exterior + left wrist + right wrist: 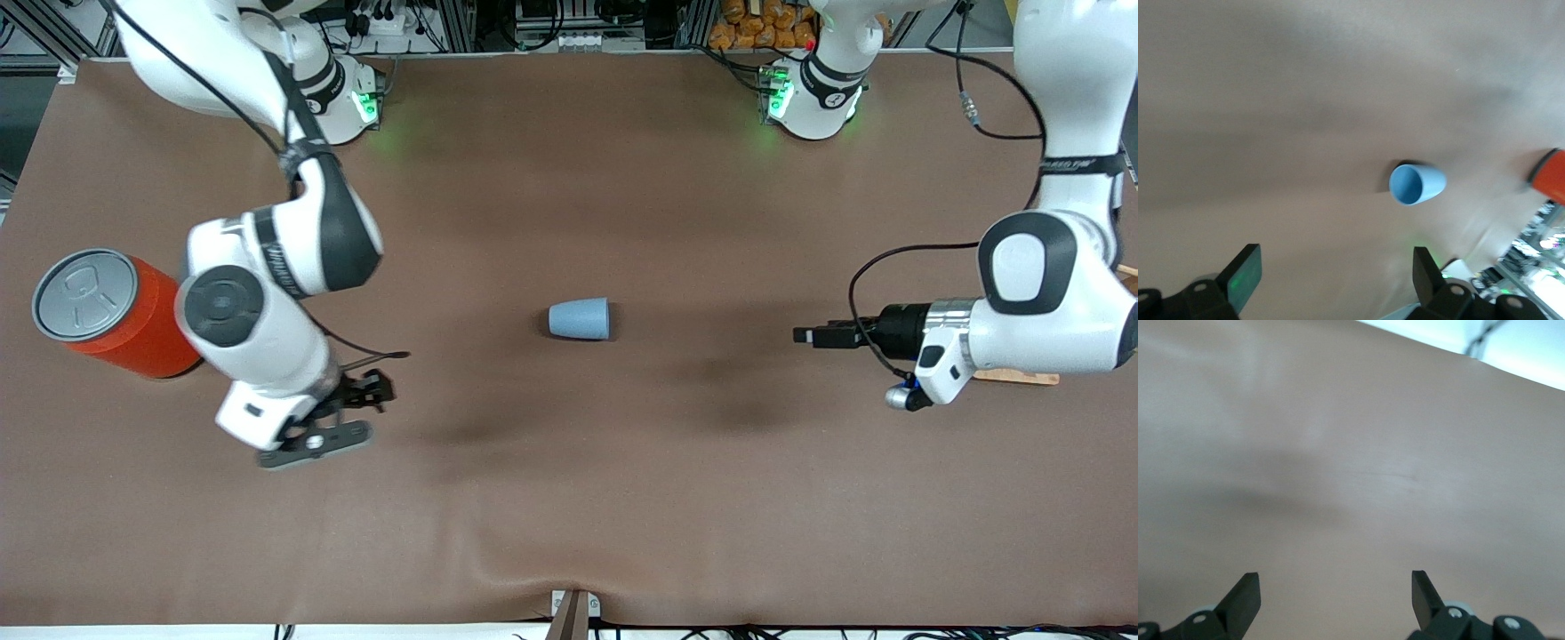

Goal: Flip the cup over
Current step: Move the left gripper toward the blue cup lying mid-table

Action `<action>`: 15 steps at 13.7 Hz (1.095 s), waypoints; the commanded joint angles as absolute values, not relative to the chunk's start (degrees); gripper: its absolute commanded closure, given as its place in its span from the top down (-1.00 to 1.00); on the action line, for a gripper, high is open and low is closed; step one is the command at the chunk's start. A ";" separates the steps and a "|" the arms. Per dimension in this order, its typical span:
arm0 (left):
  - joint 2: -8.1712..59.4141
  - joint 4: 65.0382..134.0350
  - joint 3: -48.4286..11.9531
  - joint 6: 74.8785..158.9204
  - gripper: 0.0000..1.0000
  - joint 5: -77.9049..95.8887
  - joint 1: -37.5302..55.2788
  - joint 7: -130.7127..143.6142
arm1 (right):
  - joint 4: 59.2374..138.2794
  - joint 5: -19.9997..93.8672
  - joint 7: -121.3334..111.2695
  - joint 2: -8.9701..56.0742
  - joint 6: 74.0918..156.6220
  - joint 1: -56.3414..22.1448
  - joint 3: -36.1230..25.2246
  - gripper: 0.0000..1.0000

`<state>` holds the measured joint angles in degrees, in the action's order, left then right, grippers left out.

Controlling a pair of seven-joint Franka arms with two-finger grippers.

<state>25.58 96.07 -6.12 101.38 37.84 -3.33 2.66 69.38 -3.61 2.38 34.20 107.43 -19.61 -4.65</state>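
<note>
Right arm's spread fingers (360, 413) and left's (805, 335), both well apart from toppled cup (580, 318).

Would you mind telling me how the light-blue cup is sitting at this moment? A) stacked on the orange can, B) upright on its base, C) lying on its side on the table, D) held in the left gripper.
C: the cup lies on its side on the table, untouched, its open mouth turned toward the left arm's end, as the left wrist view shows.
</note>
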 commanded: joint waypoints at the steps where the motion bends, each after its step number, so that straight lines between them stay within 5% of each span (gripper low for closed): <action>1: 28.29 95.71 -6.59 104.14 1.00 42.70 -2.90 1.67 | 71.10 -3.08 3.87 30.16 104.17 -15.05 -4.13 1.00; 6: 33.65 98.79 -6.68 107.22 1.00 57.72 -1.85 -12.19 | 71.98 -3.16 3.78 23.22 91.87 -9.41 -4.31 1.00; 10: 34.28 102.56 -6.77 110.74 1.00 67.82 2.19 -15.63 | 83.21 -2.99 3.87 10.57 90.97 -7.65 -3.87 1.00; 15: 34.10 110.11 -6.68 117.67 1.00 82.51 9.57 -27.58 | 84.29 0.86 3.96 3.96 85.00 -2.21 -3.16 1.00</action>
